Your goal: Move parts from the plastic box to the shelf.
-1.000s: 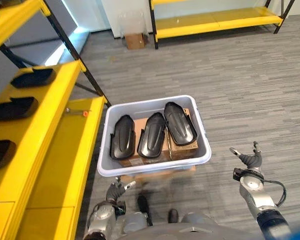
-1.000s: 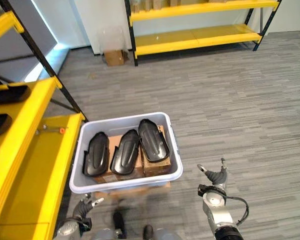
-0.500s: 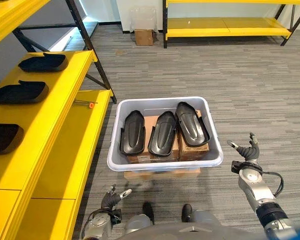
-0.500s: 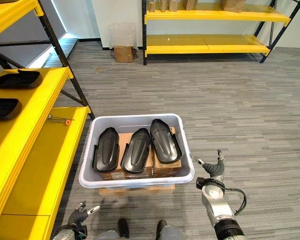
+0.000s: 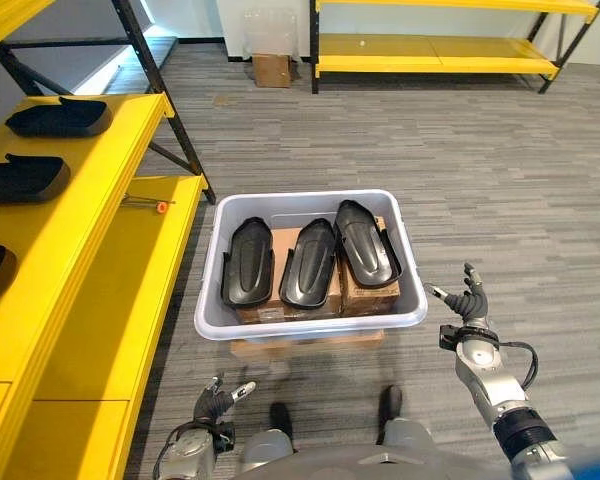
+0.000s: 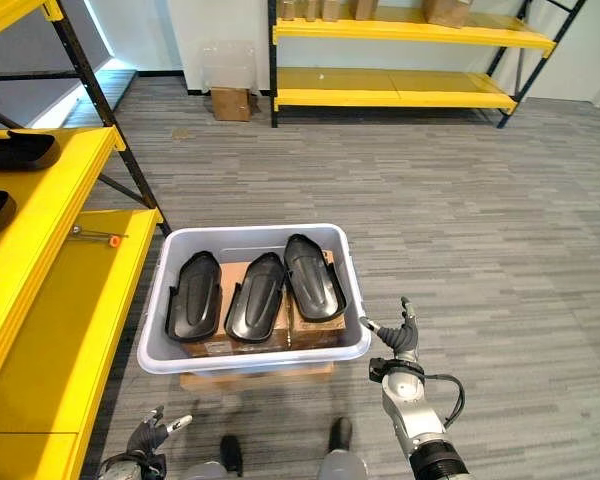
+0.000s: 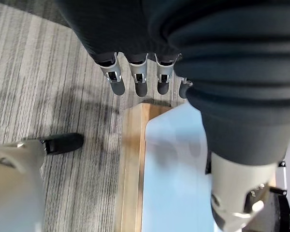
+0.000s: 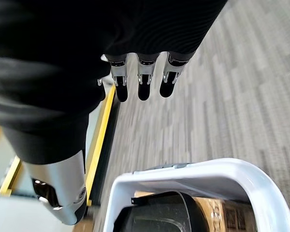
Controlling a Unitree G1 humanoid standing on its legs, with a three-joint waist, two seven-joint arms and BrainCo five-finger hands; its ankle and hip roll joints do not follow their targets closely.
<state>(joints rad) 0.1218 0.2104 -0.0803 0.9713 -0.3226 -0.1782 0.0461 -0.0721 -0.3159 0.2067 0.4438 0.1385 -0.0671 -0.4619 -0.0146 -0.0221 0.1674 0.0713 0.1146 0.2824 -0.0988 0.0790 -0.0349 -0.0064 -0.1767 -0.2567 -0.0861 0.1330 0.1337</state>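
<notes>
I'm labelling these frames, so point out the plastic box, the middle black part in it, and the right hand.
plastic box (image 5: 310, 326), left eye view, near rim.
middle black part (image 5: 310, 265), left eye view, centre.
right hand (image 5: 469, 305), left eye view, palm.

Plastic box (image 5: 412, 303) open on top; three black parts (image 5: 309, 262) lie side by side on cardboard, narrow gaps between them. Right robot hand (image 5: 467, 305), fingers spread, holding nothing, just beside the box's right wall; bare floor beyond. Left robot hand (image 5: 217, 399) low at the box's near-left corner, fingers relaxed. Yellow shelf (image 5: 100, 270) crowds the left side; parts (image 5: 22, 179) already occupy its upper level.
</notes>
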